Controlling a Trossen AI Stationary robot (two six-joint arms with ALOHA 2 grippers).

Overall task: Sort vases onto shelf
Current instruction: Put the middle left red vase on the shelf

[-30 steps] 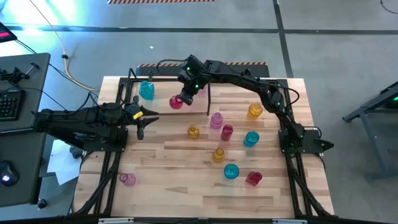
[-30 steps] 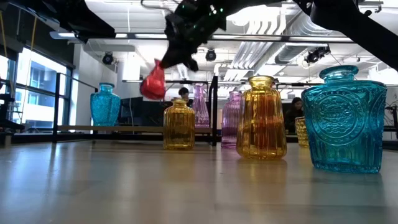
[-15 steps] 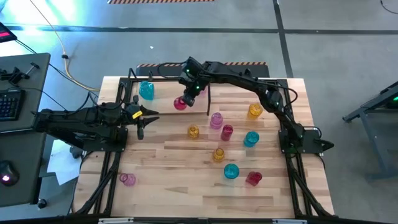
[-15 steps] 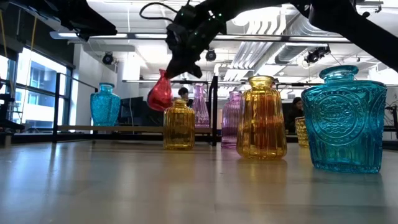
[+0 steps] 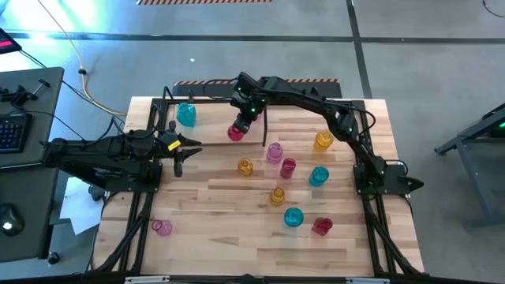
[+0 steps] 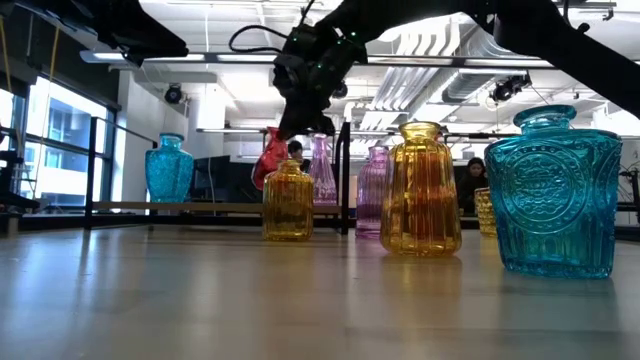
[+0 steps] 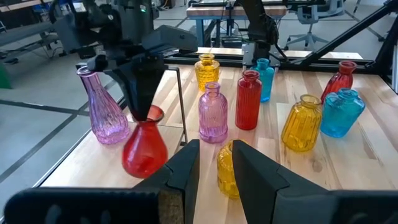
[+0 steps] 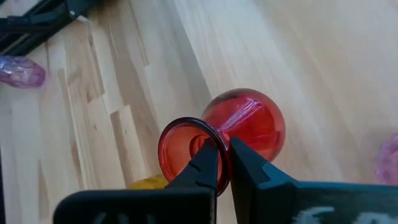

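A red bulbous vase (image 5: 236, 132) hangs low over the shelf (image 5: 207, 101), a black-rod rack with a plank (image 6: 200, 207) at the table's far left. My right gripper (image 5: 243, 122) is shut on the vase. The left wrist view shows the vase (image 7: 144, 146) beside a tall lilac vase (image 7: 102, 106). A cyan vase (image 5: 185, 115) stands on the shelf's left part. My left gripper (image 5: 180, 158) waits open at the table's left edge, with nothing between its fingers (image 7: 183, 168). My right gripper holds the red vase by the rim of its mouth (image 8: 222, 144). One finger (image 8: 204, 163) is inside the mouth and the other (image 8: 249, 165) outside against the neck. The fingers slant down from above. The vase hangs below them, tilted, its belly (image 6: 268, 165) just above the plank.
Several vases stand on the table right of the shelf: amber (image 5: 245, 166), pink (image 5: 274, 151), red (image 5: 288, 166), cyan (image 5: 319, 176), amber (image 5: 323, 140), cyan (image 5: 293, 217). A pink one (image 5: 162, 227) lies near the front left. An upright shelf rod (image 5: 264, 126) stands beside the held vase.
My right gripper has sunk toward the shelf and gone a little toward the table's right, still shut on the red vase. The vase has come down with it, nearer the upright rod, and hangs less tipped than before.
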